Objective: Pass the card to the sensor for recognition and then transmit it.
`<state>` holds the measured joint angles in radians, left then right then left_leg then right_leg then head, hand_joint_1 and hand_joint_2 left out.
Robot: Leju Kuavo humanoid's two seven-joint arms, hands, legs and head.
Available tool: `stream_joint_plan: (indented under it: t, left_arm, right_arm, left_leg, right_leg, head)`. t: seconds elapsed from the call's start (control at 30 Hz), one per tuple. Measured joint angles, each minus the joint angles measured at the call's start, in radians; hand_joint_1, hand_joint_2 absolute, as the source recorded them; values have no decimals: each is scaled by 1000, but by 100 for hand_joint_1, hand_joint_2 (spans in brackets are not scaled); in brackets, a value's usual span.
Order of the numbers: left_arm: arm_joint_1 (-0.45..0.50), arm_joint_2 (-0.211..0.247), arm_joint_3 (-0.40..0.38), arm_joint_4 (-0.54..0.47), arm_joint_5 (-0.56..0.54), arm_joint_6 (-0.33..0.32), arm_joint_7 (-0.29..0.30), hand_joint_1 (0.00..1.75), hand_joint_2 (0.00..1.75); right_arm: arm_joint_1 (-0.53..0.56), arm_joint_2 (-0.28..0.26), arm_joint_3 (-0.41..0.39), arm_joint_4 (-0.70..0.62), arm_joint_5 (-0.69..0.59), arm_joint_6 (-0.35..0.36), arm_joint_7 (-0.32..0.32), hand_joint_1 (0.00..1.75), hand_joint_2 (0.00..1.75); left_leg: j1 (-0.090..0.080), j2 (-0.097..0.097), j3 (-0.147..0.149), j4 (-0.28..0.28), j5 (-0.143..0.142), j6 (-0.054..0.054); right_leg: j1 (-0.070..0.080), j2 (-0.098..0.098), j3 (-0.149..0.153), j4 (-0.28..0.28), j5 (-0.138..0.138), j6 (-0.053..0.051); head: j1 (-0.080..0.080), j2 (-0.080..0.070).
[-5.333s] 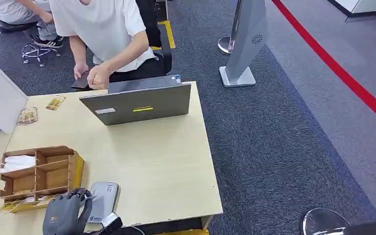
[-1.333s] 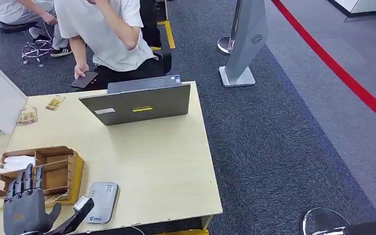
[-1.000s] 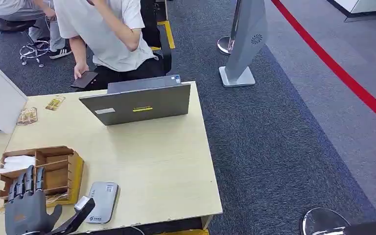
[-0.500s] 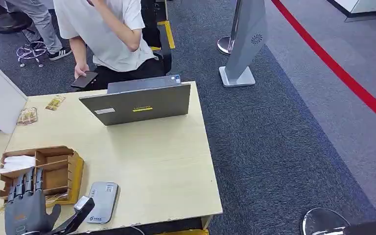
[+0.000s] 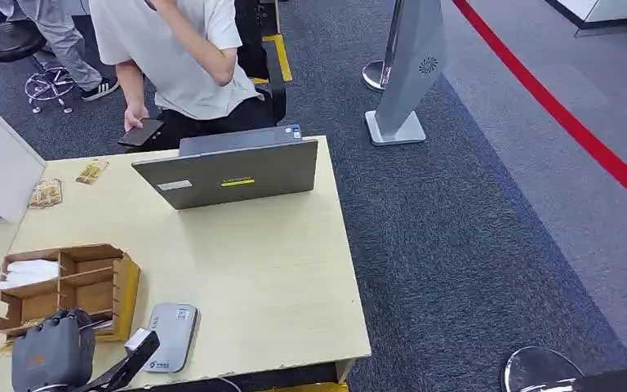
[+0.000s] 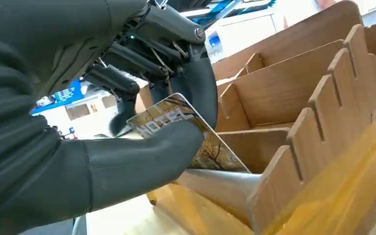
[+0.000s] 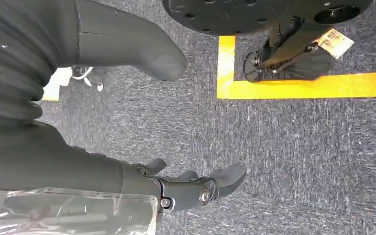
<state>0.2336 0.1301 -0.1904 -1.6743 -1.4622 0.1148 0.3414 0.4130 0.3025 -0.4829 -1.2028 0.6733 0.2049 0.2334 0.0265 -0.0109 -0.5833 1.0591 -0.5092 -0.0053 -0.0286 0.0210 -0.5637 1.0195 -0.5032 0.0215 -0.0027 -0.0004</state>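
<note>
Left wrist view shows the left hand [image 6: 127, 122] pinching the card [image 6: 186, 134] at the wooden organizer [image 6: 293, 112]; we lift straight out, then carry it to the sensor [image 5: 170, 335].

The robot's left hand [image 5: 53, 353] sits in the lower left corner of the head view, back of the hand up, fingers curled down and in. From the left wrist view, that left hand [image 6: 142, 132] has the thick grey thumb [image 6: 142, 164] pressed across a card [image 6: 196, 134], with the darker fingers [image 6: 127, 81] bent behind it, so it's pinching it. The right hand [image 7: 142, 117] hangs low over the floor, thumb sticking out, fingers [image 7: 200, 188] loosely apart, holding nothing.
</note>
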Motion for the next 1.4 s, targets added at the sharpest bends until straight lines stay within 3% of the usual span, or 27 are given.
stream_joint_plan:
  t: [0.47, 0.57, 0.7, 0.8, 0.97, 1.07, 1.23, 1.33, 1.4]
  left_arm:
    - [-10, 3, 0, -29, 2, -13, -1, 175, 175]
    - [-24, 14, 0, -106, -13, -61, -13, 175, 175]
    - [-94, 44, -20, -223, -4, -198, -22, 175, 175]
    - [-153, 70, -43, -293, 18, -263, -22, 175, 175]
    - [-320, 137, -106, -393, 132, -375, -1, 175, 175]
    - [-447, 155, -122, -401, 154, -408, 21, 175, 175]
    - [-570, 171, -143, -397, 123, -409, 49, 175, 175]
    - [-643, 191, -146, -335, 25, -336, 53, 175, 175]
    - [-702, 201, -146, -236, -15, -278, 37, 175, 175]
  right_arm:
    - [6, 0, 0, -6, -1, 0, 8, 0, 175]
    - [16, 0, 9, -18, -14, -7, 21, 0, 175]
    - [26, 0, 18, -30, -22, -11, 32, 0, 175]
    - [32, 0, 23, -36, -23, -11, 35, 0, 175]
    - [39, 0, 24, -42, -13, -5, 34, 0, 175]
    - [40, 0, 24, -42, 7, 8, 21, 0, 175]
    - [39, 0, 24, -41, 36, 29, 7, 0, 175]
    - [23, 0, 20, -26, 93, 46, -36, 0, 175]
    - [1, 0, 7, 3, 132, 56, -68, 0, 175]
  left_leg:
    - [0, 0, 0, 0, 0, 0]
    - [0, 0, 0, 0, 0, 0]
    - [0, -1, 0, 0, 1, 0]
    - [0, 0, 1, 0, 2, -1]
    - [0, -2, 0, 0, 4, 0]
    - [0, -2, 0, 0, 4, -1]
    - [0, -1, 0, 0, 5, 0]
    - [0, -1, 0, 0, 5, -1]
    - [0, -1, 0, 0, 6, -1]
  right_leg:
    - [0, 0, 0, 0, 0, 0]
    - [0, 0, 0, 0, 0, 0]
    - [0, -1, 0, 0, 1, 0]
    - [0, 0, 0, 0, 1, 0]
    - [0, -2, 0, 0, 2, 0]
    - [0, -2, 0, 0, 4, 0]
    - [0, -1, -1, 0, 5, 0]
    - [0, -1, -1, 0, 5, 0]
    - [0, -1, -1, 0, 5, 0]
  head:
    - [0, 0]
    - [0, 0]
    - [0, 0]
    - [0, 0]
    - [0, 0]
    - [0, 0]
    - [0, 0]
    - [0, 0]
    - [0, 0]
